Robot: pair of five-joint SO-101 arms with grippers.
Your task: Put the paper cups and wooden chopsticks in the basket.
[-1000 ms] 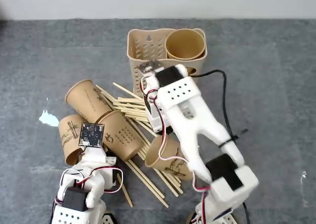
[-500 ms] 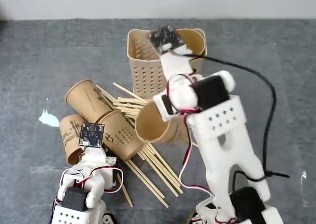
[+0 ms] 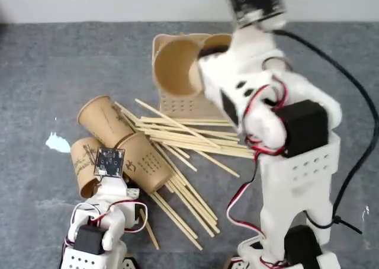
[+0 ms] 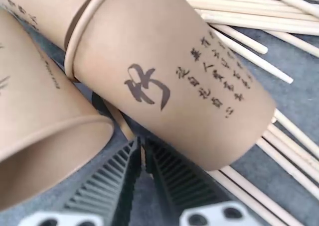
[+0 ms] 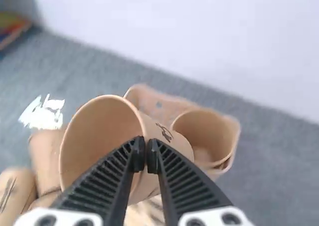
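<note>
My right gripper [image 5: 145,154] is shut on the rim of a paper cup [image 3: 176,67], held tilted in the air over the tan basket [image 3: 159,48]. A second cup [image 3: 220,41] stands inside the basket at its far right. Three more paper cups [image 3: 104,119] [image 3: 144,160] [image 3: 83,163] lie on their sides at the left. Wooden chopsticks [image 3: 190,140] are scattered between them and the right arm. My left gripper [image 4: 142,150] is shut and low on the table, its tips against the side of a printed cup [image 4: 164,81].
The table is a grey mat [image 3: 47,73]. A pale blue scrap [image 3: 58,142] lies left of the cups. The right arm's black cable [image 3: 355,97] loops over the right side. Open mat lies to the far left and right.
The right arm has lifted the cup off the chopstick pile and carried it up and back over the basket. More of the chopsticks are uncovered now. The left arm has stayed still.
</note>
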